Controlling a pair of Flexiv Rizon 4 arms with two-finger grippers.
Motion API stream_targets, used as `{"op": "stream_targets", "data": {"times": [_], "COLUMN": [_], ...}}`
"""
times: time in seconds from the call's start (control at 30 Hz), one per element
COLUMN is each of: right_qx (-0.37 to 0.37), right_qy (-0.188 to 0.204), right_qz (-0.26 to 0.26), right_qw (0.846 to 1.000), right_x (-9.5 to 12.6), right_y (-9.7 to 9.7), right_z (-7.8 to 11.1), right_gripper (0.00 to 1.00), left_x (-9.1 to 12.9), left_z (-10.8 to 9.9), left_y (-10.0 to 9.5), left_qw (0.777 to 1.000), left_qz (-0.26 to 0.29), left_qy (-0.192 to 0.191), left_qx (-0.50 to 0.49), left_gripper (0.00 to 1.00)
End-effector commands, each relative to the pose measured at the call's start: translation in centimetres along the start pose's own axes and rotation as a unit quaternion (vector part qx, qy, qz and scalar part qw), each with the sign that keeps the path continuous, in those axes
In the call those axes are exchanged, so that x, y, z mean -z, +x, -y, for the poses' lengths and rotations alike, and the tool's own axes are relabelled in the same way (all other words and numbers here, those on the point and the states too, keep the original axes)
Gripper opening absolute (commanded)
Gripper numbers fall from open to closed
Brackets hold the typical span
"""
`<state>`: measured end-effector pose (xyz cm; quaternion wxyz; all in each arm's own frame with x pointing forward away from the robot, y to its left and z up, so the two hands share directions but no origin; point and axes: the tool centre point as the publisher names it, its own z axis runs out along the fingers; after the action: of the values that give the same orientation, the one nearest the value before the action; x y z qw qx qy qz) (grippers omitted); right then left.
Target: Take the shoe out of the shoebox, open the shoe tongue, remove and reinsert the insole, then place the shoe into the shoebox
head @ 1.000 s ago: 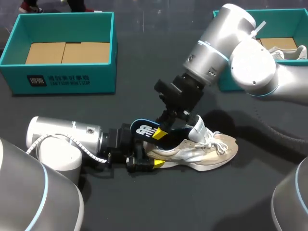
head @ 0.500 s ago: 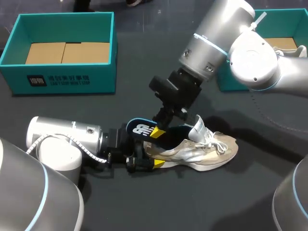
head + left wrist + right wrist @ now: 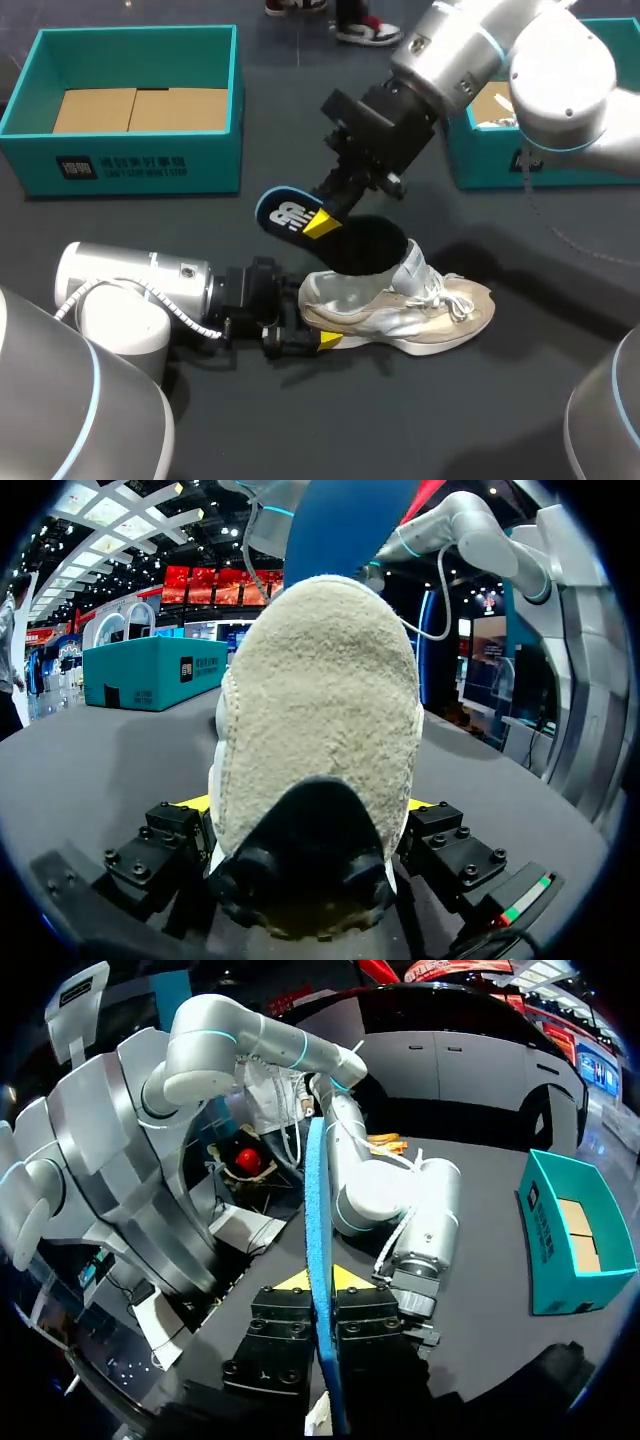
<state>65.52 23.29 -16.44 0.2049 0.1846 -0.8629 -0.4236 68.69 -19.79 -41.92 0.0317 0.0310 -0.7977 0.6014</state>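
Right hand [image 3: 322, 222] pinched shut on the blue insole [image 3: 290, 213], one yellow tip on each flat side. Up in the air just above the heel end of the shoe [image 3: 400, 310]. Right arm coming down at a slant from the far side of the shoe, wrist bent towards it. In the right wrist view, right hand [image 3: 320, 1280] with the insole [image 3: 318, 1210] seen thin, on its edge, standing straight out between the fingers.

Insole blue with a white mark on its round end. Long way tilted: round end up and past the shoe's heel, other end down towards the shoe's pale opening. Cannot tell if that low end touches the shoe.

Left hand [image 3: 310, 322] lying low on the worktop [image 3: 450, 420], right at the shoe's heel. Closed on the heel from both sides, one yellow tip at each side. Left arm flat and level, in line with the shoe. In the left wrist view, left hand [image 3: 310, 810] holding the fuzzy tan back of the shoe [image 3: 320, 700], blue insole [image 3: 340, 525] above it.

Shoe on its sole on the worktop, heel at the left hand, toe pointing straight away from it. Tan and silvery grey, white laces, white tongue standing up.

Teal shoebox [image 3: 130, 100] well apart, beyond the shoe's heel end.
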Motion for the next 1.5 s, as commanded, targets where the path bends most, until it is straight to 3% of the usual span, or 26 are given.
{"op": "stream_targets", "data": {"times": [0.03,0.33,0.6,0.77,1.23,1.5], "right_qx": [0.002,0.007,0.045,0.037,0.024,0.005], "right_qy": [-0.007,-0.012,-0.075,-0.127,-0.132,-0.197], "right_qz": [0.002,0.007,0.042,0.057,0.065,0.108], "right_qw": [1.000,1.000,0.995,0.990,0.989,0.974], "right_x": [1.2,1.3,6.8,9.6,9.7,12.1], "right_y": [0.6,0.8,5.1,7.8,8.0,12.8], "right_z": [0.7,0.4,-3.0,-3.2,-3.2,-3.2], "right_gripper": [0.00,0.00,0.00,0.00,0.00,0.00], "left_x": [0.1,0.1,0.1,0.1,0.1,0.1], "left_z": [-0.2,-0.2,-0.2,-0.2,-0.2,-0.2], "left_y": [0.1,0.1,0.1,0.1,0.1,0.1], "left_qw": [1.000,1.000,1.000,1.000,1.000,1.000], "left_qz": [0.000,0.000,0.000,0.000,0.000,0.000], "left_qy": [-0.001,-0.001,-0.001,-0.001,-0.001,-0.001], "left_qx": [0.000,0.000,0.000,0.000,0.000,0.000], "left_gripper": [0.00,0.00,0.00,0.00,0.00,0.00]}}
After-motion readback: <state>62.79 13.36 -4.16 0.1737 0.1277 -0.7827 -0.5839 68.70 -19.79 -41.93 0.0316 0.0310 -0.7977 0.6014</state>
